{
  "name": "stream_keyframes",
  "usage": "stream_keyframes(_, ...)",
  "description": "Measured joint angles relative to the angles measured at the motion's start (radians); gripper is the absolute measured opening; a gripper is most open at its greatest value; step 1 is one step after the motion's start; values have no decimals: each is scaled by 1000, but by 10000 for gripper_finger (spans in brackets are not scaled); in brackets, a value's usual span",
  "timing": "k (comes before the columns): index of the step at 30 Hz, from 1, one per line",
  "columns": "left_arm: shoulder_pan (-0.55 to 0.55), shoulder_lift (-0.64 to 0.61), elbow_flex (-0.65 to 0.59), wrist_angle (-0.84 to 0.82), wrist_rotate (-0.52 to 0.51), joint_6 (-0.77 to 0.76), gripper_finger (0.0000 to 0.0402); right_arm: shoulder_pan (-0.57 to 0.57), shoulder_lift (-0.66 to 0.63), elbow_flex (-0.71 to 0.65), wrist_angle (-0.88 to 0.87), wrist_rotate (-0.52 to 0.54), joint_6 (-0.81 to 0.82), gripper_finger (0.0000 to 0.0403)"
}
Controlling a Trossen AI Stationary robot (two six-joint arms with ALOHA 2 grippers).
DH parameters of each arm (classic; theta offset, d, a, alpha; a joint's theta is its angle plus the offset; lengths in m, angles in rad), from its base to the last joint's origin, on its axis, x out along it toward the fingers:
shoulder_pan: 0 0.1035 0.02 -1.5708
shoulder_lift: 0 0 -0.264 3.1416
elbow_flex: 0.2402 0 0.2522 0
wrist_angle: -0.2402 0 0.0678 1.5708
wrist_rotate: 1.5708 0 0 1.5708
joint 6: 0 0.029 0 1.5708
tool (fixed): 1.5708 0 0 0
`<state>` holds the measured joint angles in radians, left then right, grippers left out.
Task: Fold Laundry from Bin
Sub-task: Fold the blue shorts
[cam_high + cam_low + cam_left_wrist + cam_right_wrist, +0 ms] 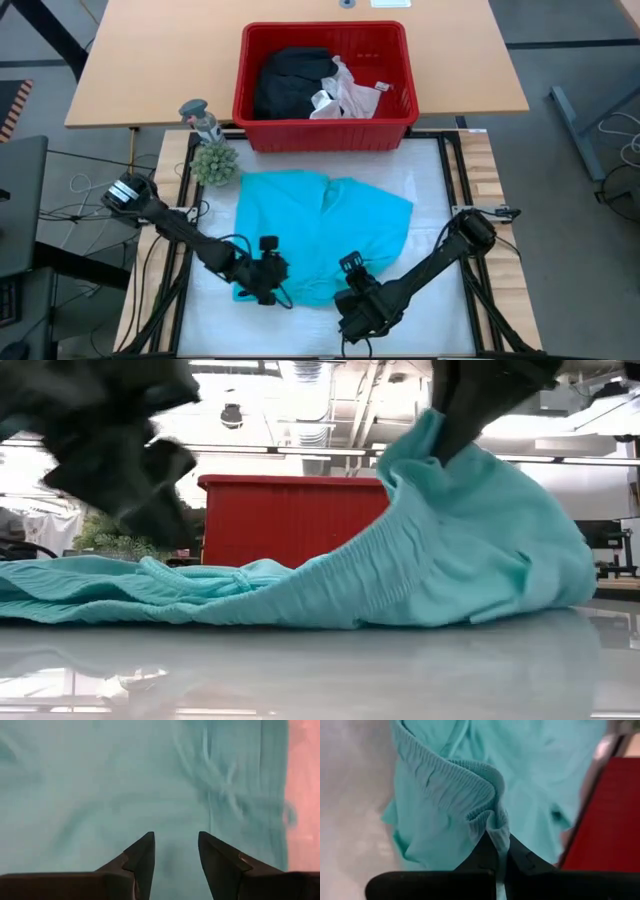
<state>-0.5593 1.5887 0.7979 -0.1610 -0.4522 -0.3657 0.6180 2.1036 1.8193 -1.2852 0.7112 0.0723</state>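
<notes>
A teal garment (320,225) lies spread on the white mat, its near edge with a ribbed elastic waistband (445,785). My right gripper (352,272) is shut on that waistband at the garment's near side and holds it raised (425,435). My left gripper (268,268) hovers open over the garment's near left corner, with only teal cloth (100,785) beyond its fingertips and nothing between them. The red bin (325,120) stands at the far edge, with a black garment (290,75) and a white one (345,92) inside. My right gripper pinches the teal garment's ribbed waistband (490,817) between its two fingers, where the band bunches into a fold. The fingers come slanting down from the right side. That part is lifted clear; the cloth slopes from the fingers down to the mat, where the rest lies (200,595).
A small green plant (213,162) and a grey object (200,115) stand by the mat's far left corner. The mat's black frame (452,180) runs along its right side. Bare white mat (440,310) lies near and right of the garment.
</notes>
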Motion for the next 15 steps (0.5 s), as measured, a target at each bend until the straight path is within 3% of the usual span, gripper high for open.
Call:
stream_keyframes(7, -73, 0, -84, 28, -39, -167, 113, -68, -6, 69, 76, 86, -192, 29)
stream_keyframes(12, -83, -1, -117, 69, -42, -170, 92, -130, -6, 110, 329, 101, -451, 29)
stream_keyframes(15, -83, -2, -132, 74, -41, -170, 82, -163, -6, 110, 505, 39, -610, 29)
